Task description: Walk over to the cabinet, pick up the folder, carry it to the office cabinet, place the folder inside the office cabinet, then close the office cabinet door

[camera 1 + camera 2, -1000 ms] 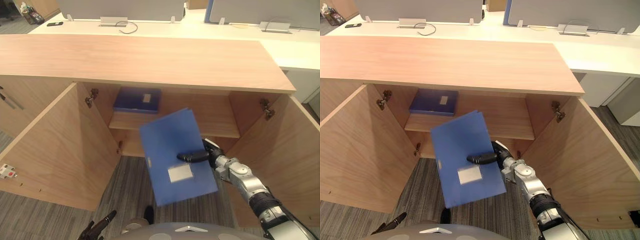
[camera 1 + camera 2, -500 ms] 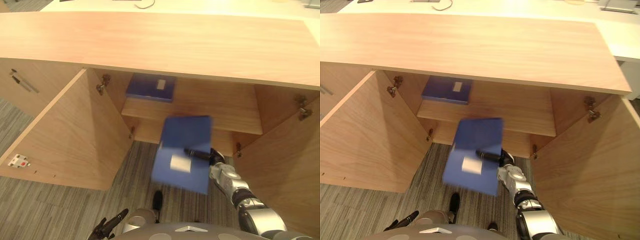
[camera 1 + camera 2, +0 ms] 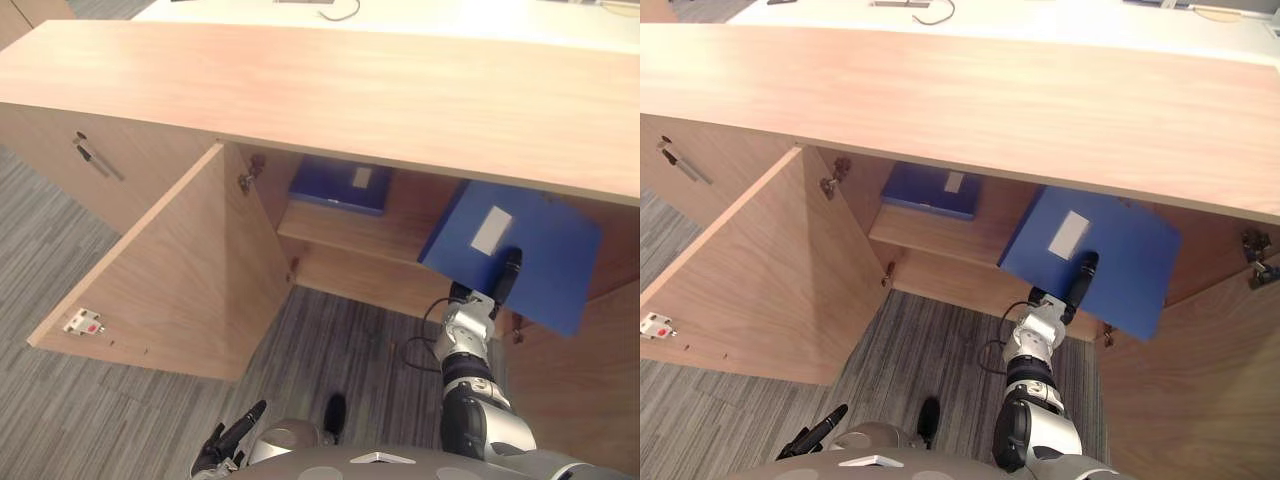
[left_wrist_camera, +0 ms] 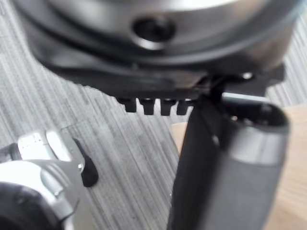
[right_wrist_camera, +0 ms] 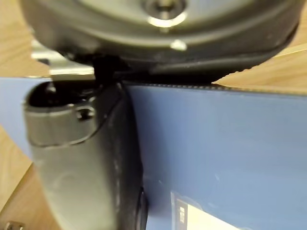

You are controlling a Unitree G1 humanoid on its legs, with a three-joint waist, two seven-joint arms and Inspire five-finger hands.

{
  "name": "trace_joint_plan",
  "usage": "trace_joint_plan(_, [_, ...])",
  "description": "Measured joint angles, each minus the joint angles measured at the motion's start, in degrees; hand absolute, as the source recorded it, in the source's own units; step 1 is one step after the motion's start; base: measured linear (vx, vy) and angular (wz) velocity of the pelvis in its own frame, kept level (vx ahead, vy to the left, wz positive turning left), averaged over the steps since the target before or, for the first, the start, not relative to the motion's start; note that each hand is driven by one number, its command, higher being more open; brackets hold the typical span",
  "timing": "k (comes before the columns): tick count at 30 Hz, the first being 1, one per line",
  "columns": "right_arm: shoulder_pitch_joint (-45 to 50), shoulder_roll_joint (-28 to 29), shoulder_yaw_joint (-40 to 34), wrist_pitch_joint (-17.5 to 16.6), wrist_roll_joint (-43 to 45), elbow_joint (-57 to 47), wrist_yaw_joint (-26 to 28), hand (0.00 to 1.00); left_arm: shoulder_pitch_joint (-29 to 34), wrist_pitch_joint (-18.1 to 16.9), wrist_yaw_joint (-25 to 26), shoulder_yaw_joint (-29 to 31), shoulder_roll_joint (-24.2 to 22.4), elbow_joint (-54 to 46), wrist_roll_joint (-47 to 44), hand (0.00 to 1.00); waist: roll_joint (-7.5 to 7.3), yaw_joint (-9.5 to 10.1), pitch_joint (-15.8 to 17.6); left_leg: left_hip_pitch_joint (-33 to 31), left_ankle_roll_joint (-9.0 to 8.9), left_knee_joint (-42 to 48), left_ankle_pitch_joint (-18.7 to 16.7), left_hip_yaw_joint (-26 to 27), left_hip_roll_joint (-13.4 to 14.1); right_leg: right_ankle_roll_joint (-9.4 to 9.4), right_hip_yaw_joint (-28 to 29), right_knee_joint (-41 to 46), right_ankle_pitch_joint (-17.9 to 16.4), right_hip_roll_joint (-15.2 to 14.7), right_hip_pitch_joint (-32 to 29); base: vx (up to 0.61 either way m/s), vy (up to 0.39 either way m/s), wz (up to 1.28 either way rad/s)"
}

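Grey carpet [image 3: 60, 400] under an open cabinet [image 3: 300, 90]. The right robot hand [image 3: 483, 295] pinches the folder [image 3: 540, 255], thumb on its face, tilted at the cabinet mouth. This looks like the placing step. Next, slide it onto the shelf [image 3: 345, 232] beyond the hand. The left robot hand [image 3: 232, 440] hangs relaxed.
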Motion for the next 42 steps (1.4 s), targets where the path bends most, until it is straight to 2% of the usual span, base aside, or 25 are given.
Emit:
trace_joint_plan(1, [-0.01, 0.16, 0.05, 0.25, 0.00, -0.10, -0.10, 0.00, -0.07, 0.00, -0.02, -0.04, 0.05, -0.04, 0.00, 1.00, -0.16, 0.03, -0.09, 0.24, 0.25, 0.03, -0.32, 0.20, -0.15, -0.97, -1.35, 3.35, -0.67, -1.30, -1.69, 0.10, -0.006, -0.09])
trace_joint_plan(3, [-0.05, 0.11, 0.13, 1.28, -0.10, -0.58, -0.18, 0.00, -0.24, 0.00, 0.03, -0.22, 0.04, -0.19, 0.08, 1.00, -0.16, 0.06, -0.09, -0.35, 0.42, 1.36, -1.23, 0.36, -0.07, -1.03, -2.70, 4.49, -1.02, -2.01, -2.64, 0.11, -0.036, -0.05])
trace_joint_plan(6, [-0.53, 0.06, -0.25, 2.50, -0.14, -0.56, -1.25, 0.00, -0.23, 0.00, 0.34, -0.92, 0.12, -0.18, 0.23, 1.00, 0.34, 0.13, -0.10, -0.54, 0.05, 4.11, -3.38, 0.22, 1.79, -1.06, -2.69, 4.06, -2.40, -1.05, -3.38, 0.08, -0.084, -0.05])
trace_joint_plan(8, [-1.59, 0.07, -0.77, 2.85, -0.13, -0.46, -1.52, 0.00, -0.45, 0.00, 0.32, -1.17, 0.06, -0.15, 0.29, 1.00, 1.30, -0.02, 0.49, 0.02, -1.67, 6.03, -5.07, 0.23, 4.88, -0.88, -2.56, 3.87, -2.84, 0.56, -5.92, 0.03, -0.145, -0.11])
trace_joint_plan(10, [-2.45, 0.03, -1.10, 2.68, -0.16, -0.46, -1.58, 0.00, -0.41, -0.03, 0.33, -1.77, 0.46, -0.01, 0.25, 1.00, 0.89, -0.09, 0.84, 0.67, -3.54, 8.00, -6.67, 0.30, 6.71, 0.42, -2.46, 0.70, -1.66, 1.43, -7.75, 0.03, -0.200, -0.05])
trace_joint_plan(11, [-3.45, 0.05, -1.08, 2.64, -0.27, -0.39, -1.92, 0.00, -0.46, -0.01, 0.00, -2.07, 1.36, -0.20, -0.05, 1.00, -1.16, -0.27, 1.64, 0.79, -4.99, 9.84, -8.16, 0.38, 6.18, 0.72, -2.22, -4.80, 2.55, 1.21, -7.73, 0.06, -0.354, 0.11])
trace_joint_plan(12, [-4.18, -1.19, -1.08, 2.93, -0.65, 0.29, -1.97, 0.00, -1.26, 0.02, 0.25, -2.20, 1.82, 0.06, -0.03, 1.00, -1.38, -0.40, 2.51, 0.79, -6.10, 11.88, -9.53, -0.26, 6.58, 1.47, -1.55, -5.27, 4.93, 1.58, -7.40, 0.05, -0.313, 0.08])
trace_joint_plan(13, [-4.94, -1.72, -1.10, 2.89, -1.20, 1.37, -2.11, 0.00, -0.88, -0.07, 0.24, -2.19, 1.65, -0.03, -0.03, 1.00, -0.92, -0.30, 2.16, 0.42, -6.40, 12.35, -9.56, -0.33, 7.48, 1.25, -1.57, -6.24, 4.98, 2.78, -7.09, 0.05, -0.359, -0.03])
trace_joint_plan(15, [-6.65, -3.29, -1.21, 3.78, -1.61, 2.24, -3.26, 0.00, -0.64, 0.03, 0.25, -2.19, 0.65, 0.15, 0.02, 1.00, 0.69, -0.48, 1.52, -0.27, -8.30, 11.09, -9.56, -1.00, 10.77, -0.02, -3.03, -8.98, 5.09, 6.58, -6.90, 0.04, -0.258, -0.07])
trace_joint_plan(18, [-8.86, -3.25, -2.86, 4.09, -2.95, 3.40, -3.72, 0.00, -0.61, 0.02, 0.28, -2.09, 0.39, 0.13, -0.08, 1.00, 0.77, -0.38, 1.55, -0.19, -9.91, 8.33, -8.29, -2.18, 13.22, -0.97, -4.80, -10.67, 5.05, 9.31, -6.37, 0.07, -0.220, 0.19])
trace_joint_plan(23, [-12.45, -3.13, -4.27, 3.61, -2.95, 3.40, -3.99, 0.00, -0.61, -0.02, 0.25, -2.08, 0.35, -0.05, -0.10, 1.00, 0.65, 0.02, 1.68, -0.43, -10.17, 7.77, -8.17, -2.42, 13.70, -1.55, -5.53, -12.20, 5.31, 9.97, -5.76, 0.08, -0.046, 0.08])
trace_joint_plan(28, [-13.87, -2.32, -4.49, 2.54, -2.93, 3.31, -4.60, 0.00, -0.62, -0.04, 0.26, -2.13, 0.40, -1.16, -0.10, 1.00, 0.36, 0.11, 2.84, -1.40, -9.95, 8.75, -8.74, -2.39, 13.26, -1.15, -5.67, -13.97, 6.03, 9.63, -5.31, 0.04, 0.042, 0.06])
trace_joint_plan(32, [-16.62, -1.16, -4.39, 2.56, -2.94, 2.02, -5.24, 0.00, -0.92, -0.03, 0.33, -3.26, 0.19, -2.83, -1.50, 1.00, 1.15, 0.03, 5.61, -5.66, -9.62, 14.68, -11.24, -2.38, 12.73, -1.13, -5.58, -12.66, 6.05, 8.88, -7.27, -0.02, 0.053, 0.02])
trace_joint_plan(34, [-19.02, -1.15, -4.20, 2.47, -2.96, -0.34, -5.33, 0.00, -1.65, -0.04, 0.42, -4.64, -0.19, -4.15, -1.91, 1.00, 2.65, -0.05, 8.52, -9.81, -9.48, 20.69, -13.23, -2.25, 12.50, -1.68, -5.17, -8.97, 5.65, 7.87, -10.24, -0.08, 0.080, -0.02])
trace_joint_plan(36, [-23.36, -2.16, -3.93, 2.28, -2.97, -1.94, -6.09, 0.00, -3.66, -0.03, 0.81, -4.99, -0.78, -4.66, -2.39, 1.00, 4.39, -0.16, 12.34, -16.26, -9.14, 29.87, -15.35, -1.97, 11.66, -2.98, -3.70, -0.90, 4.07, 5.56, -16.05, -0.14, 0.116, -0.02])
trace_joint_plan(38, [-25.39, -3.10, -3.06, 2.10, -2.99, -3.36, -7.11, 0.00, -4.52, -0.10, 1.26, -4.99, -0.94, -5.74, -2.74, 1.00, 4.70, -0.11, 14.56, -20.58, -8.49, 36.06, -16.84, -1.49, 10.97, -3.14, -1.99, 5.61, 2.31, 3.77, -20.51, -0.15, 0.088, 0.02])
trace_joint_plan(42, [-28.60, -3.25, -2.02, 0.96, -3.06, -8.72, -8.65, 0.00, -4.93, -0.10, 1.81, -4.88, -1.57, -8.01, -4.14, 1.00, 4.71, -0.13, 16.31, -29.08, -7.35, 46.35, -21.58, -0.70, 9.96, -2.45, 1.47, 16.08, -1.92, 1.03, -29.35, -0.14, 0.113, 0.02])
